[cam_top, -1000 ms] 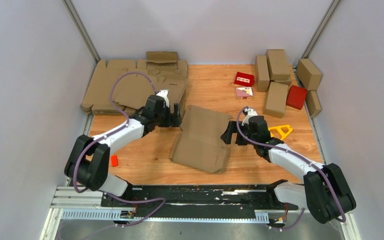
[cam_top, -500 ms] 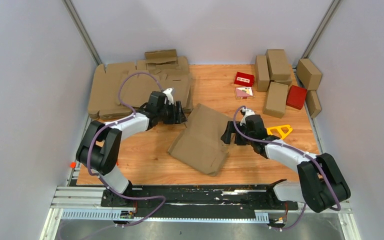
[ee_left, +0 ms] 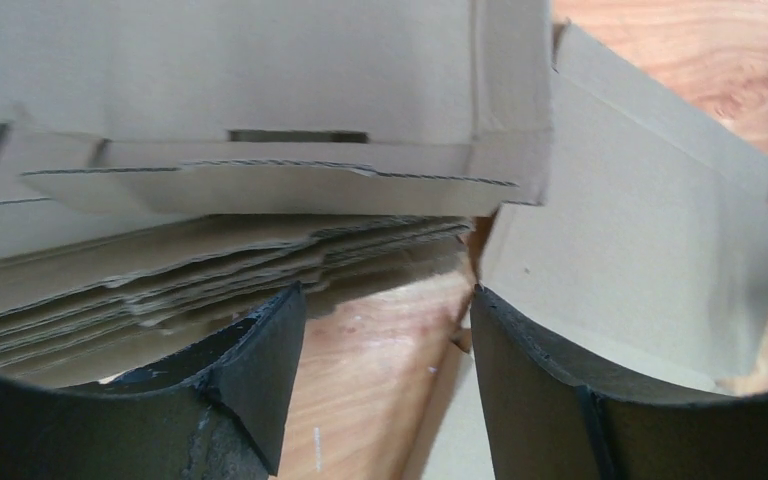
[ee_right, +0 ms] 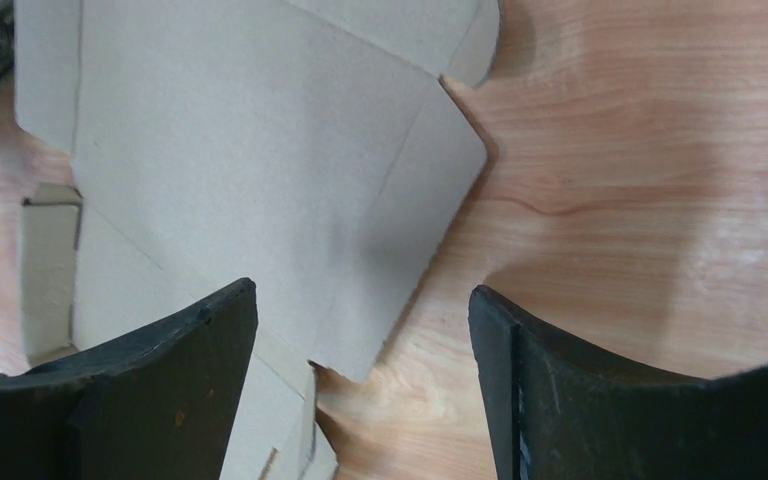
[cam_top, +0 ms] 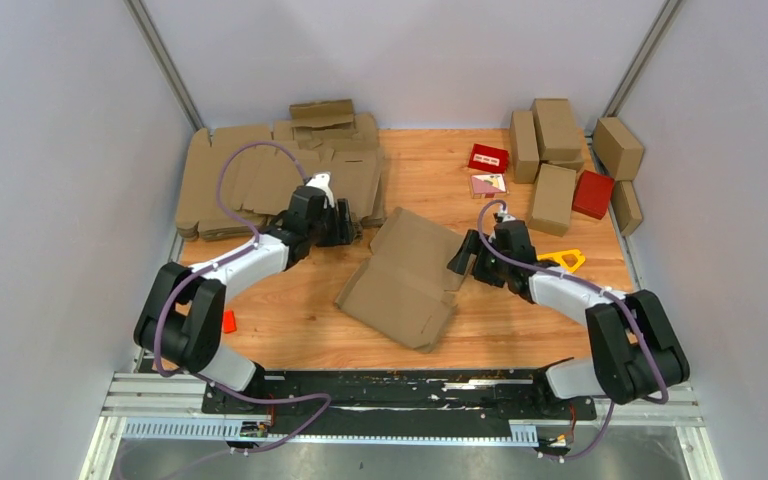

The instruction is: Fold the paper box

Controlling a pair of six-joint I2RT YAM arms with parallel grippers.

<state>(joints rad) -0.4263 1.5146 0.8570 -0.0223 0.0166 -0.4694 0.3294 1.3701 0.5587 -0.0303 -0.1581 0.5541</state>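
Left wrist shows stacked blanks point(ee_left: 210, 270) layered (paper box point(ee_left: 640, 240) beside).

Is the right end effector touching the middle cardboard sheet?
Cannot tell. The right wrist view shows the right end effector open over the cardboard sheet, one finger overlapping it, but no plain contact or gap.

High rear camera looking down on whole table point(cam_top: 290, 312), wrist cameras low and close, all sharing the paper box point(cam_top: 405, 275).

The paper box point(cam_top: 405, 280), a brown die-cut sheet (creased, unfolded), lies flat, skewed.
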